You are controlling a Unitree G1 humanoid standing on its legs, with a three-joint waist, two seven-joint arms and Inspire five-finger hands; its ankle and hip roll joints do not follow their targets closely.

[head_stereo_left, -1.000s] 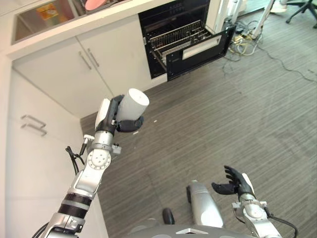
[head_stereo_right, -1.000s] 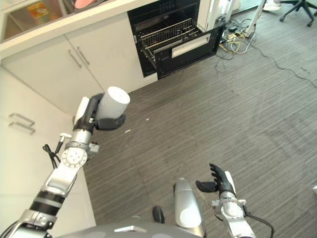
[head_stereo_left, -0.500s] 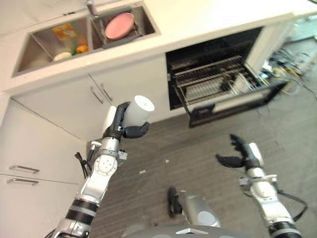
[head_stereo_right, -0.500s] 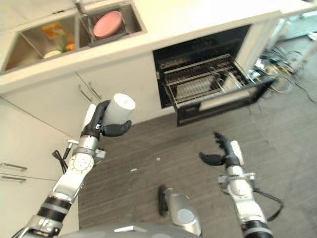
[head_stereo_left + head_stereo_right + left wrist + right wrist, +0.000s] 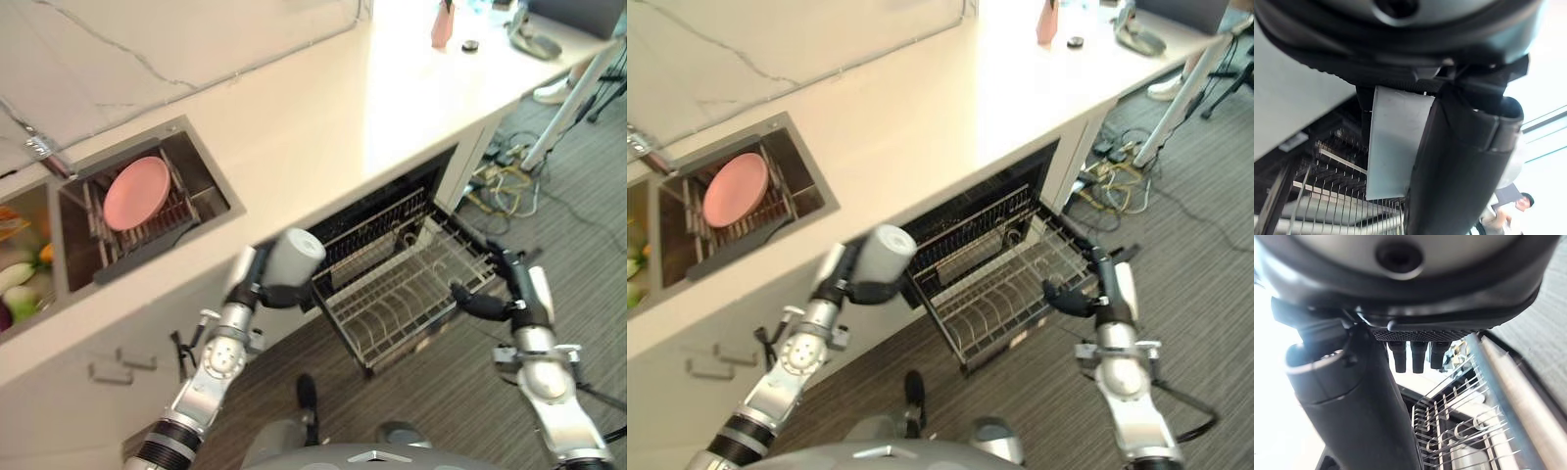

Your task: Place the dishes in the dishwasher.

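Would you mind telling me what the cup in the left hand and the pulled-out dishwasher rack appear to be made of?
The cup, gripped by the left hand, looks like matte white ceramic or plastic: opaque, even, with no glare. The dishwasher rack looks like thin metal wire, pale grey and possibly coated, with rows of upright tines.

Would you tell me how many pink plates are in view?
1: the pink plate lies on the sink rack. Others may be hidden.
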